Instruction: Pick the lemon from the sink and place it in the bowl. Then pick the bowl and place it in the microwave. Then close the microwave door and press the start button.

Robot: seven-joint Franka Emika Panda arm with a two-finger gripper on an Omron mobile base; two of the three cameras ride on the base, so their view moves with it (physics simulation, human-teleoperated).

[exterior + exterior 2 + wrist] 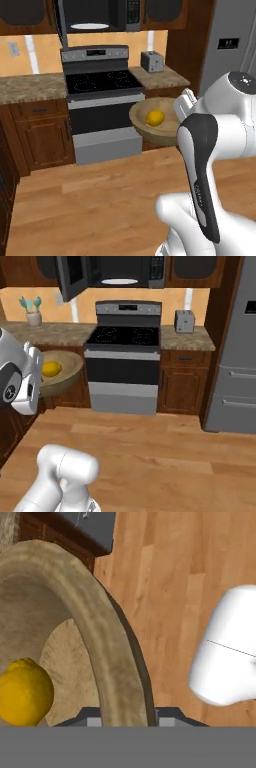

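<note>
Two gripper parts: small dark finger tips show at the bottom of the hand view, one on each side of the bowl's rim; gripper (pixel 122 719) clamped on that rim.
Bowl: wide, shallow, round bowl (pixel 107 662), tan-brown wood with a thick, rounded, grainy rim and a paler flat bottom; held up in the air above the floor, off any worktop (pixel 30 87). In the left base view the bowl (pixel 145 125) sits just left of the white hand; in the right base view the bowl (pixel 67 371) juts out to the right of it.
Lemon: small bright yellow oval lemon (pixel 22 692) with a dimpled skin and a blunt nub, lying inside the bowl on its floor; also seen as lemon (pixel 155 117) and lemon (pixel 51 369).
Arm: white, glossy, rounded shells with dark joints; it rises from the base, bends at a raised elbow and reaches forward, the hand roughly at worktop height.
Floor: warm wooden planks (pixel 90 200), smooth.
Stove: steel front, black glass top (pixel 102 82), straight ahead of the bowl.
Microwave: black box with grey trim (pixel 135 271) above the stove, white round plate visible inside.
Microwave door: dark door (pixel 72 278) swung open to the left.
Worktop: speckled stone on brown wooden cabinets, with a grey toaster (pixel 152 61).
</note>
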